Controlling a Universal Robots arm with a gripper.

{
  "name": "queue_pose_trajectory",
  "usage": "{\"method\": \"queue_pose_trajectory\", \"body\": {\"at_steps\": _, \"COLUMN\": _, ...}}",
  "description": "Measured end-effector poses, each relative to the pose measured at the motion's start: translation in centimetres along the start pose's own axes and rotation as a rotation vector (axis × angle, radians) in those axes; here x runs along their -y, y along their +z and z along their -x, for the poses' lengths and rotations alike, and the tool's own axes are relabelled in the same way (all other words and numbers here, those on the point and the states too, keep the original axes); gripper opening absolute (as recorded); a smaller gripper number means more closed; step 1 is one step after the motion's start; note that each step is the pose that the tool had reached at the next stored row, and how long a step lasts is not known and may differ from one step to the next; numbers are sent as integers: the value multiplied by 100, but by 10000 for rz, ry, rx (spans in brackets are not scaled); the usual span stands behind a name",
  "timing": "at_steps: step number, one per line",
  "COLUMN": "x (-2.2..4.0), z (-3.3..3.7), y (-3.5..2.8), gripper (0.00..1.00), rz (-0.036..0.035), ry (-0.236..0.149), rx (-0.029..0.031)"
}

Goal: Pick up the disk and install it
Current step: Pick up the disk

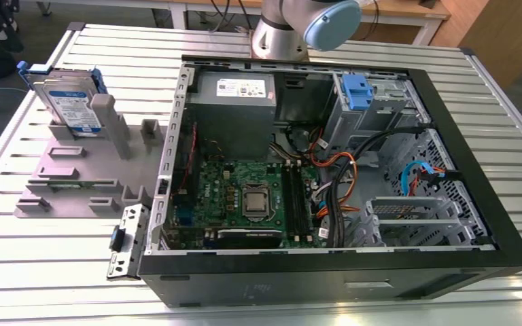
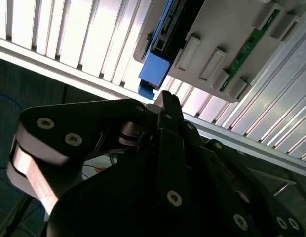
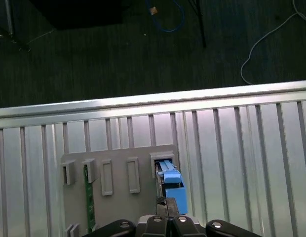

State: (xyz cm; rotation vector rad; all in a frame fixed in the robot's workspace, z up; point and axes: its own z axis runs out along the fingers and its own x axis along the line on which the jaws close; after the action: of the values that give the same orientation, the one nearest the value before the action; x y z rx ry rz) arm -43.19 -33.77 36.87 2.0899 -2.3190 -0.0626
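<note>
Gripper (image 3: pixel 167 201) hovers above the upright disk (image 3: pixel 171 183), jaws together; descending like this, it could ram the disk's top edge

The exterior view looks steeply down from some way off onto the open black computer case (image 1: pixel 334 282) on the ribbed silver metal table (image 1: pixel 25 272), with the grey plastic parts holder (image 1: pixel 71 193) at the exterior view's left. Both wrist views look past the black gripper (image 3: pixel 165 203), the first wrist view from well above the table's edge, the second wrist view close and tilted. All three share the holder and its blue-framed silver disk (image 1: pixel 66 102).
</note>
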Motion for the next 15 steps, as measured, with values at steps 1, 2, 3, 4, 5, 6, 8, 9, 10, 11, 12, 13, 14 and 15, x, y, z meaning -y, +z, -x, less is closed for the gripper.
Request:
{"method": "queue_pose_trajectory", "body": {"at_steps": 1, "x": 0, "z": 0, "y": 0, "gripper": 11, "rz": -1, "ry": -18, "rx": -1}}
{"method": "queue_pose_trajectory", "body": {"at_steps": 2, "x": 0, "z": 0, "y": 0, "gripper": 11, "rz": -1, "ry": -20, "rx": -1}}
{"method": "queue_pose_trajectory", "body": {"at_steps": 3, "x": 0, "z": 0, "y": 0, "gripper": 11, "rz": 0, "ry": -20, "rx": -1}}
{"method": "queue_pose_trajectory", "body": {"at_steps": 4, "x": 0, "z": 0, "y": 0, "gripper": 11, "rz": 0, "ry": -21, "rx": -1}}
{"method": "queue_pose_trajectory", "body": {"at_steps": 5, "x": 0, "z": 0, "y": 0, "gripper": 11, "rz": 0, "ry": -21, "rx": -1}}
{"method": "queue_pose_trajectory", "body": {"at_steps": 6, "x": 0, "z": 0, "y": 0, "gripper": 11, "rz": -1, "ry": -21, "rx": -1}}
{"method": "queue_pose_trajectory", "body": {"at_steps": 8, "x": 0, "z": 0, "y": 0, "gripper": 11, "rz": 0, "ry": -23, "rx": -2}}
{"method": "queue_pose_trajectory", "body": {"at_steps": 9, "x": 0, "z": 0, "y": 0, "gripper": 11, "rz": -1, "ry": -23, "rx": -1}}
{"method": "queue_pose_trajectory", "body": {"at_steps": 10, "x": 0, "z": 0, "y": 0, "gripper": 11, "rz": 0, "ry": -23, "rx": -2}}
{"method": "queue_pose_trajectory", "body": {"at_steps": 11, "x": 0, "z": 0, "y": 0, "gripper": 11, "rz": -1, "ry": -24, "rx": -1}}
{"method": "queue_pose_trajectory", "body": {"at_steps": 12, "x": 0, "z": 0, "y": 0, "gripper": 11, "rz": -1, "ry": -32, "rx": -1}}
{"method": "queue_pose_trajectory", "body": {"at_steps": 13, "x": 0, "z": 0, "y": 0, "gripper": 11, "rz": -1, "ry": -55, "rx": -2}}
{"method": "queue_pose_trajectory", "body": {"at_steps": 14, "x": 0, "z": 0, "y": 0, "gripper": 11, "rz": 0, "ry": -96, "rx": -4}}
{"method": "queue_pose_trajectory", "body": {"at_steps": 15, "x": 0, "z": 0, "y": 1, "gripper": 11, "rz": 0, "ry": -167, "rx": -7}}
